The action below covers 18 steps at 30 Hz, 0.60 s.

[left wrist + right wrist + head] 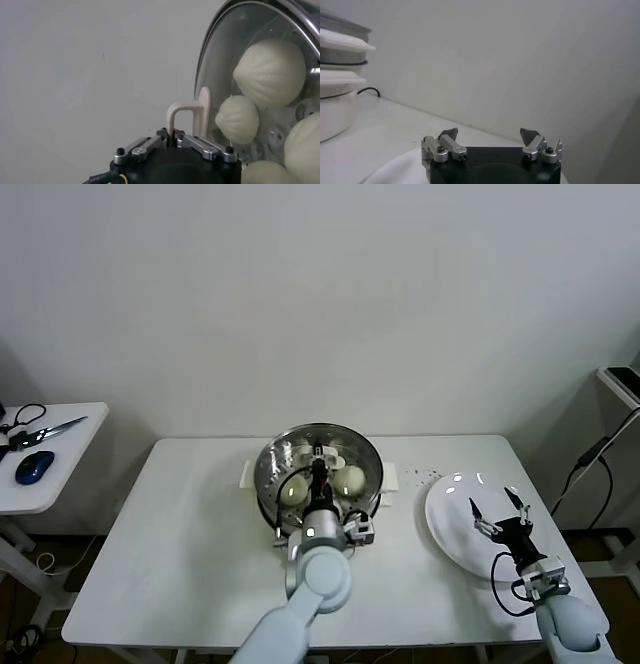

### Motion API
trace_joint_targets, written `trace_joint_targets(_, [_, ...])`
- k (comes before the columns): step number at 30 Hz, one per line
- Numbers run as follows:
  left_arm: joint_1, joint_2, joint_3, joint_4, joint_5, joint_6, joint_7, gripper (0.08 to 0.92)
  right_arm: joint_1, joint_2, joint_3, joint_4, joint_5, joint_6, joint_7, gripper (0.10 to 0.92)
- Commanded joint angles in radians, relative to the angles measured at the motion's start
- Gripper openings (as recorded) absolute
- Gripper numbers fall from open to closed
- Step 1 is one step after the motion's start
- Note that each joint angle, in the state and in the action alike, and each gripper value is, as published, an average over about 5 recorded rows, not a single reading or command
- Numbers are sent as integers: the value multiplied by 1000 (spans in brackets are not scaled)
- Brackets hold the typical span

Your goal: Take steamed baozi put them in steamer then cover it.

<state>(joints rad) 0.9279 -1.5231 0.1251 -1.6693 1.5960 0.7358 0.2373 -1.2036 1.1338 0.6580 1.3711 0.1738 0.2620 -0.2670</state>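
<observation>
The left gripper point(319, 467) is over the steamer point(271, 459), its fingers pressed together on the white handle point(192, 112) of the cover point(366, 446); in the left wrist view the handle runs straight down into the pinch, so the grip looks centred. The clear lid sits over the steel basket, and through the glass I count the steamed baozi point(270, 71) inside (four show in the wrist view, pale and pleated, packed close together); all of them are in the basket.

The step in hand, by my reading, is seating the cover. To do it well: keep the lid level, match its metal rim to the basket's rim all the way round, and let go only once it rests flat; a release while one edge rides up would likely leave it tilted. Whether the rim is fully down I cannot tell; the arm hides the near edge in the head view. When the fingers do part, they should open just enough to clear the handle and lift straight up, so the lid isn't dragged sideways.

Over to the robot's right: the right gripper point(501, 511) hovers over the white plate point(447, 529), jaws spread wide, holding nothing. The plate carries no buns. The steamer stands mid-table on its white base point(247, 473).
</observation>
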Motion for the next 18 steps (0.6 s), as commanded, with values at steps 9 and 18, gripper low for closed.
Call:
trace_joint_targets(9, [61, 91, 0, -210, -104, -9, 55, 408, -4, -3, 3, 32, -13, -79, 18, 823])
trace_joint_targets(18, [156, 175, -16, -391, -174, -7, 71, 668, -6, -4, 2, 58, -24, -140, 16, 823])
